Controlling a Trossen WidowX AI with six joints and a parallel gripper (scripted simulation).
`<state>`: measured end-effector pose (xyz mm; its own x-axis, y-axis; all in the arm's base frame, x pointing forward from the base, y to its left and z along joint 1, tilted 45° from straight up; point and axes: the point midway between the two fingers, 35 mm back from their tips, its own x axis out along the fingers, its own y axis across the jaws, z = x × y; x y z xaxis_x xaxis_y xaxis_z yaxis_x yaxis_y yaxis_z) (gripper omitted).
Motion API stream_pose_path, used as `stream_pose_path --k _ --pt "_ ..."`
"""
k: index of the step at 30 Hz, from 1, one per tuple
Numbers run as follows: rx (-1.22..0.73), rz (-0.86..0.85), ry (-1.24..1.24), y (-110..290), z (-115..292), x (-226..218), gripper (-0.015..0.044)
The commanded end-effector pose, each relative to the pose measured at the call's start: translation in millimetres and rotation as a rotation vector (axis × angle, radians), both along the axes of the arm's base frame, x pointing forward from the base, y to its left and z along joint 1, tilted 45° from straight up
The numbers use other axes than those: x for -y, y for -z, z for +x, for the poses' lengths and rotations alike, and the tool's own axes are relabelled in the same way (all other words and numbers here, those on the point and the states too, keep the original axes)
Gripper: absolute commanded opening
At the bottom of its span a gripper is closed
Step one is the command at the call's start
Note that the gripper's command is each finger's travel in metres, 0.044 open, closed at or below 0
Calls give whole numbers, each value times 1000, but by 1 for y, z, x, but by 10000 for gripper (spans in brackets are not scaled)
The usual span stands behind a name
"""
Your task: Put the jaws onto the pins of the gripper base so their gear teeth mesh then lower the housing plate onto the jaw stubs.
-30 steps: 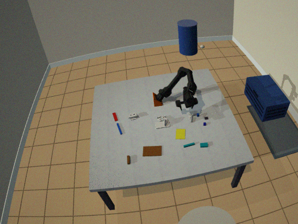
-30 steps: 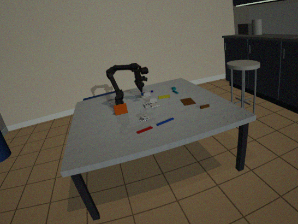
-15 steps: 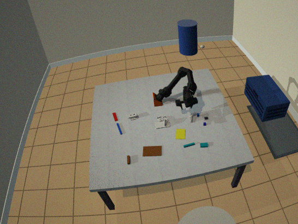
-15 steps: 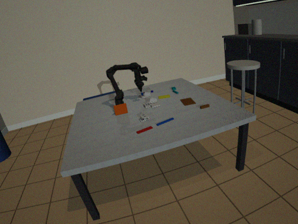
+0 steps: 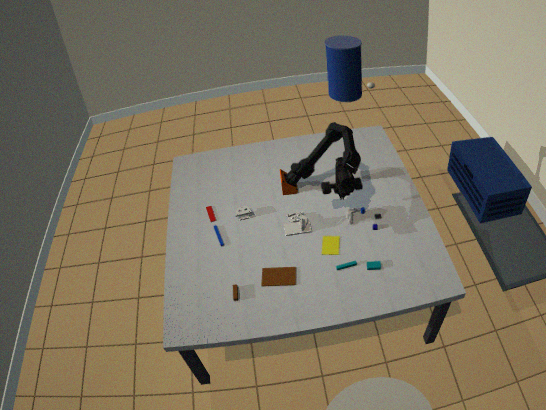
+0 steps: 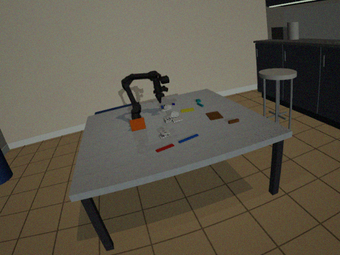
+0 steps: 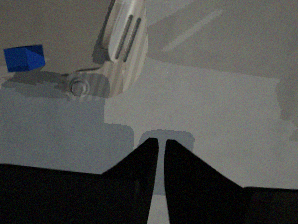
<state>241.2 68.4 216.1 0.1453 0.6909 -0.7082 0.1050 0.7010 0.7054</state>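
Observation:
My gripper (image 5: 342, 197) (image 6: 160, 102) (image 7: 160, 147) is shut, with nothing seen between its tips. It hangs above the table beside a loose pale jaw (image 5: 351, 216) (image 6: 167, 107) (image 7: 128, 42), not touching it. The jaw lies on the table, its slotted arm and round hole showing at the upper left of the wrist view. The white gripper base (image 5: 290, 231) (image 6: 178, 120) stands mid-table with a white piece on it that looks like the other jaw; whether teeth mesh is too small to tell. A separate white part, apparently the housing plate (image 5: 244, 213) (image 6: 164, 134), lies farther from the arm.
Near the loose jaw are a blue block (image 5: 375, 227) (image 7: 24, 58) and a small black block (image 5: 377, 216). An orange panel (image 5: 289, 183) (image 6: 137, 124) stands by the arm's base. A yellow square (image 5: 330, 245) (image 6: 187, 110) and brown plate (image 5: 279, 276) (image 6: 214, 115) lie farther out.

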Motion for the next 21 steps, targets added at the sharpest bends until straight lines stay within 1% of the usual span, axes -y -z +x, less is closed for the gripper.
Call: stream_pose_path --k 1,14,21 --pt "-1 5 -4 0 0 0 0" --pt "-1 5 -4 0 0 0 0" --pt "-1 1 0 0 0 0 184"
